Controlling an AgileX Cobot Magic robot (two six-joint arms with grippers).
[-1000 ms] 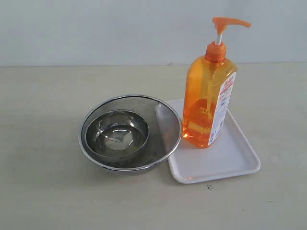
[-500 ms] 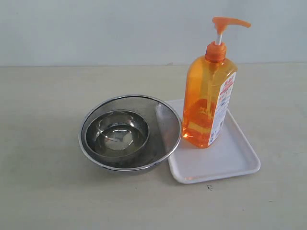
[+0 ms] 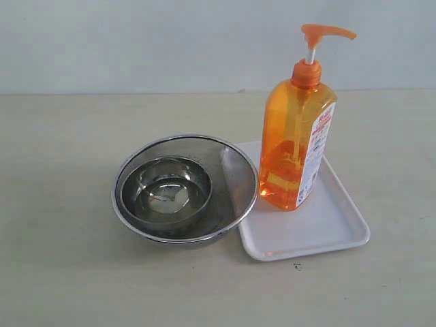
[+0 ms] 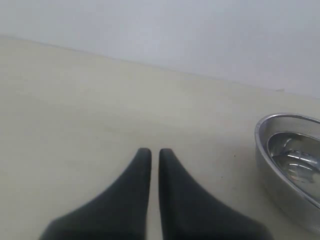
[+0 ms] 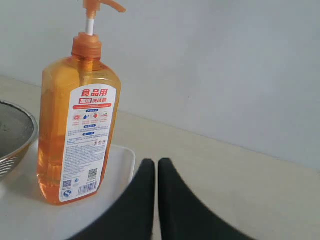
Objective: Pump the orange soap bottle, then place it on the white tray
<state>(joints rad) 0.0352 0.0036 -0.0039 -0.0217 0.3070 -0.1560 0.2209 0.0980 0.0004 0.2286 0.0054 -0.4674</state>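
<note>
The orange soap bottle (image 3: 296, 146) stands upright on the white tray (image 3: 320, 228), right of centre in the exterior view, with its base on the tray's rear left portion. The pump head is raised, the white stem is exposed, and the nozzle points toward the right edge of the frame. The label faces right. The tray lies flat on the table (image 3: 68, 272) in the lower right of centre. A large steel bowl (image 3: 235, 174) sits just left of the tray, with its rim overlapping the tray's left edge as seen from this camera. A smaller steel bowl (image 3: 167, 191) is nested inside it. In the left wrist view the left gripper (image 4: 150, 152) has its jaws drawn together to a thin slit with nothing between them; it is above bare table, and the large bowl is well apart from it. In the right wrist view the right gripper (image 5: 151, 162) is likewise closed and empty, near the tray's rim and clear of the bottle.
</note>
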